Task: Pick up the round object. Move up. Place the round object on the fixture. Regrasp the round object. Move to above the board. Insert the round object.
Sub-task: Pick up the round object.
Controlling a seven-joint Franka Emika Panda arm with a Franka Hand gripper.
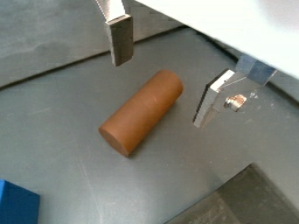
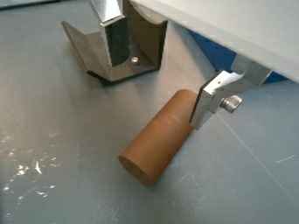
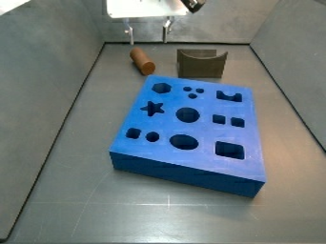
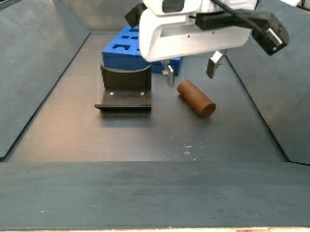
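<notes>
- Currently the gripper (image 1: pixel 170 77) hangs over the round object (image 1: pixel 142 112), fingers spread apart, nothing held.
- Round object lies flat on the floor (image 3: pixel 76 143), beside the fixture (image 3: pixel 200 64), behind the board (image 3: pixel 192 129).

A robot test cell: grey walled tray floor (image 3: pixel 76 152), fixture (image 3: pixel 201 64), gripper (image 4: pixel 191 65) above it.

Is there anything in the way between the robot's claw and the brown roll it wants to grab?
No, nothing visible blocks it. The gripper hangs open just above the round object, which lies on its side on the grey floor, with one finger on each side. The fixture stands apart, nearby.
</notes>
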